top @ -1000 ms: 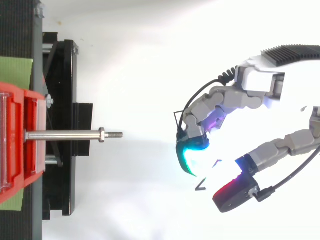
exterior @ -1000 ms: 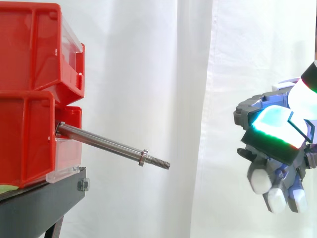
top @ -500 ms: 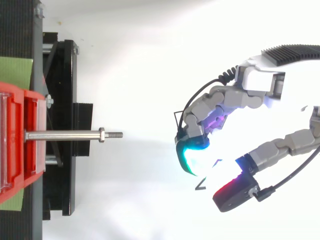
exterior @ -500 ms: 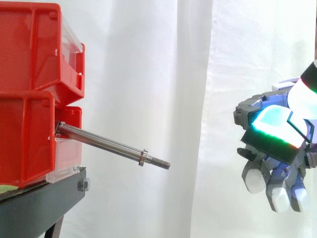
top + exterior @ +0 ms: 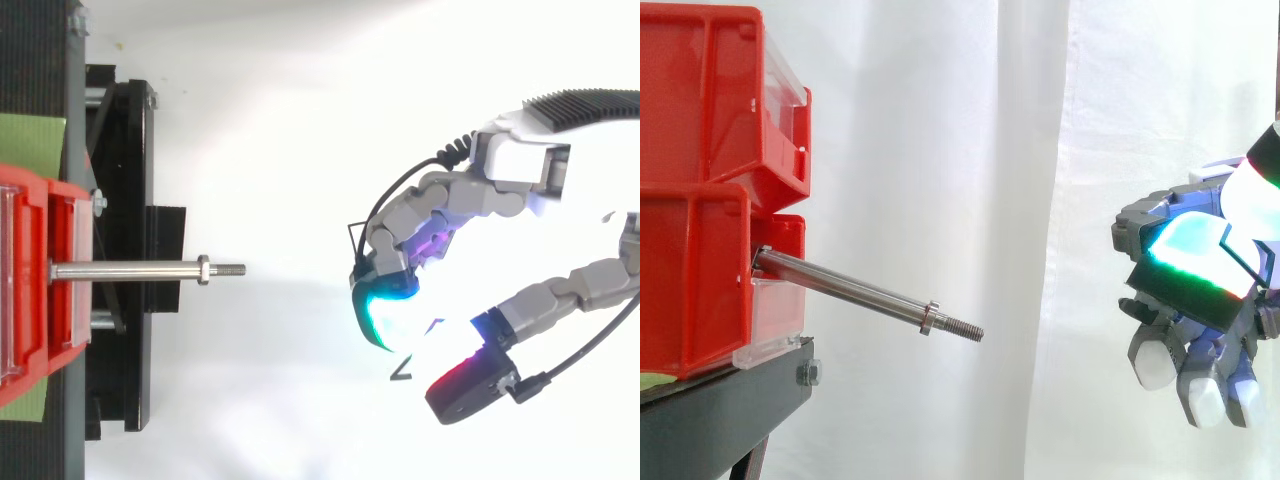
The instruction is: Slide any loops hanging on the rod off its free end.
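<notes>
White curtain point(image 5: 940, 150) backs red bins point(image 5: 700, 200) on a black stand point(image 5: 720, 410). At 3 o'clock in the side view the hand point(image 5: 1200, 290) hangs well apart from the rod point(image 5: 850, 290). Its fingers droop toward 6 o'clock. From above, the glowing fingertips point(image 5: 380, 310) curl inward with a gap, seemingly gripping nothing. The rod's long axis leaves the lower bin, and its threaded end point(image 5: 965, 329) points toward 4 o'clock.

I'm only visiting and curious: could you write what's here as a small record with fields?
Rod: metal rod sticking out of the lower red bin, sloping down to its threaded free end
Loops on rod: none seen
Hand: hand out beyond the free end, apart from the rod
Support: black stand
Backdrop: white curtain
</notes>
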{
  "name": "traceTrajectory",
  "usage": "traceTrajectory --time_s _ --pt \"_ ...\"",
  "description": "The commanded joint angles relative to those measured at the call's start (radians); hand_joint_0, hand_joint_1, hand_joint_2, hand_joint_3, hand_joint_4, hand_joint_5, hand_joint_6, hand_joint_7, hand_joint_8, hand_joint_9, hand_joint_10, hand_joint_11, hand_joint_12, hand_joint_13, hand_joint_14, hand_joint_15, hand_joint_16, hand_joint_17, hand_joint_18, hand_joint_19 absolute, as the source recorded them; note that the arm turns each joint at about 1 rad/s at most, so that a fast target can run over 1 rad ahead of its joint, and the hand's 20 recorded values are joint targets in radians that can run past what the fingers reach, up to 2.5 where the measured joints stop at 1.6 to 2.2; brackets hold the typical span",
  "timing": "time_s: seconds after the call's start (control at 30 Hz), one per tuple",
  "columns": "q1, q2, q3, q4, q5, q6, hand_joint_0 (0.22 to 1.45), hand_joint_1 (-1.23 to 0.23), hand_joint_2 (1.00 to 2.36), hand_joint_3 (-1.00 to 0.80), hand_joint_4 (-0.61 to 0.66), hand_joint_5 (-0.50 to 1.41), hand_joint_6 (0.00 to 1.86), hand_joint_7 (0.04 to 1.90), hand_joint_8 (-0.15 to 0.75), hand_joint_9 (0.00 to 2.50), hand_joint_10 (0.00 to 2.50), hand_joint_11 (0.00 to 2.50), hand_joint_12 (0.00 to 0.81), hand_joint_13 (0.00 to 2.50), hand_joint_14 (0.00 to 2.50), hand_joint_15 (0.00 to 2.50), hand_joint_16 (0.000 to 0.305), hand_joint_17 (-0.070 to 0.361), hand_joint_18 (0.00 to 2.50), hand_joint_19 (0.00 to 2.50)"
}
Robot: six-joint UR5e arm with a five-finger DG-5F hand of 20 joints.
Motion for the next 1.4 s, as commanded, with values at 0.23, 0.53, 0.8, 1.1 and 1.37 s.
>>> traceTrajectory --time_s 0.23,0.53,0.8,1.1,1.37 --pt "0.000 0.000 -0.001 0.000 0.000 0.000 0.60 -0.72 1.02 -0.18 0.00 -0.17 0.89 1.15 0.323 0.76 0.01 0.18 0.333 0.93 0.01 0.17 0.051 0.115 1.00 0.39" --pt "0.000 0.000 -0.001 0.000 0.000 0.000 0.60 -0.72 1.02 -0.19 0.00 -0.17 0.89 1.15 0.322 0.77 0.01 0.18 0.332 0.93 0.01 0.18 0.051 0.114 1.01 0.39" --pt "0.000 0.000 0.001 0.000 0.000 0.000 0.60 -0.72 1.02 -0.18 -0.01 -0.17 0.89 1.15 0.323 0.78 0.01 0.18 0.333 0.94 0.01 0.18 0.051 0.114 1.01 0.39" --pt "0.002 0.000 -0.001 0.000 0.000 0.000 0.60 -0.72 1.02 -0.19 0.00 -0.17 0.89 1.15 0.327 0.79 0.01 0.19 0.333 0.95 0.01 0.18 0.051 0.114 1.01 0.39" --pt "0.000 0.000 -0.001 0.000 0.000 0.000 0.60 -0.72 1.02 -0.19 0.00 -0.17 0.89 1.15 0.326 0.79 0.01 0.19 0.334 0.95 0.01 0.18 0.051 0.114 1.01 0.38"
